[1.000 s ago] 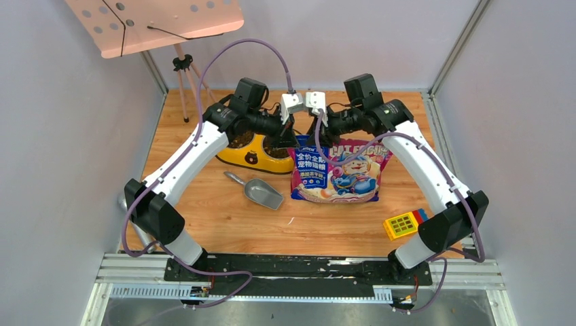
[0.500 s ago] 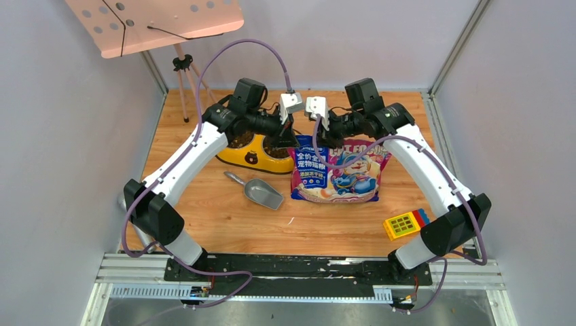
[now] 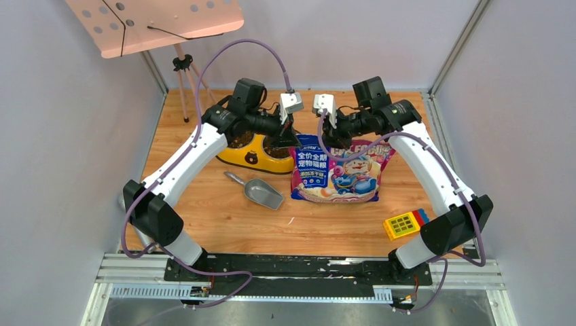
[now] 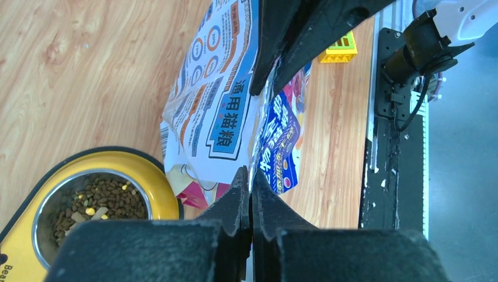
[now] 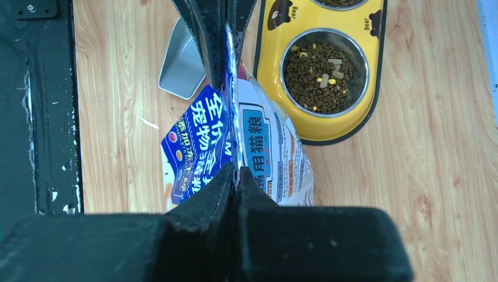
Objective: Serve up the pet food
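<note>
A yellow double-bowl feeder is set just beside the left gripper, on its outer side. A grey metal scoop is laid nearer the bases. A yellow toy block is placed well apart from the right gripper. A pink perforated stand is seen far behind.

The bag is glossy, with pink, purple and blue parts, a cartoon cat, and a dark blue panel with white Chinese letters. The kibble is dark brown, with a few yellow and pale pieces. The feeder is yellow with a black rim. The scoop is plain grey. The table is light wood with visible grain.
</note>
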Robot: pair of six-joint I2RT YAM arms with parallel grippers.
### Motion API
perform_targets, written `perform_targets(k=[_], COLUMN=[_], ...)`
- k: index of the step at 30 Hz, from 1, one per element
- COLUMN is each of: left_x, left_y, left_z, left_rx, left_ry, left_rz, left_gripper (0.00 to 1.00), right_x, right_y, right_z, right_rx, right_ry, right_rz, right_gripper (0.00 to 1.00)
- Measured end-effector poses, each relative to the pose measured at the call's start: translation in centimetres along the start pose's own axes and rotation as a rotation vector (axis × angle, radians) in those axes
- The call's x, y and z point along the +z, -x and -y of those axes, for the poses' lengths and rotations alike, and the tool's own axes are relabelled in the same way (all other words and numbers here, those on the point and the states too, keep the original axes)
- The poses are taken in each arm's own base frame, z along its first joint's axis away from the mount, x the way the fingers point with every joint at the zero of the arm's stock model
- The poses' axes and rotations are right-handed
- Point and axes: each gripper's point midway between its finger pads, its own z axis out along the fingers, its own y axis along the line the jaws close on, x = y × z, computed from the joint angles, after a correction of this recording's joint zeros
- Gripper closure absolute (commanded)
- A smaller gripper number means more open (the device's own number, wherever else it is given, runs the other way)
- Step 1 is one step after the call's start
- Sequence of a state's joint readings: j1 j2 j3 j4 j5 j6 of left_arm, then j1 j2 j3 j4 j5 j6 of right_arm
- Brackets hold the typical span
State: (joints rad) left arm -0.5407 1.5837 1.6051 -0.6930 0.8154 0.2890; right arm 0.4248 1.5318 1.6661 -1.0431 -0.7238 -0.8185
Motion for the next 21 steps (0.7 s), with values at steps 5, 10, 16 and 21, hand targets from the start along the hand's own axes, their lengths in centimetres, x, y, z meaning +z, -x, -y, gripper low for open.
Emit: perform_targets(k=[5, 10, 16, 21], left_x=[-0.3, -0.3, -0.3, -0.4], left_y=[-0.1, -0.2, -0.2, -0.3], left_z=[-0.3, -0.4, -0.4, -0.5], left_rx=[-0.006, -0.009, -0.006, -0.007], left_ry=[0.002, 0.001, -0.005, -0.001], left_rz=[0.004, 0.006, 0.014, 0.015], left_gripper=[1.0, 1.0, 1.0, 1.0], right_x=[-1.0, -2.0, -3.1, -5.4], right_y=[-1.0, -1.9, -2.8, -4.2], right_z=[0.2, 0.2, 0.4, 1.0], right_rx=[0.023, 0.041, 0.067, 0.119], right_ry=[-0.01, -0.025, -0.043, -0.097], right_rz=[-0.032, -0.056, -0.074, -0.101], right_gripper=[0.84, 1.0, 0.81, 1.0])
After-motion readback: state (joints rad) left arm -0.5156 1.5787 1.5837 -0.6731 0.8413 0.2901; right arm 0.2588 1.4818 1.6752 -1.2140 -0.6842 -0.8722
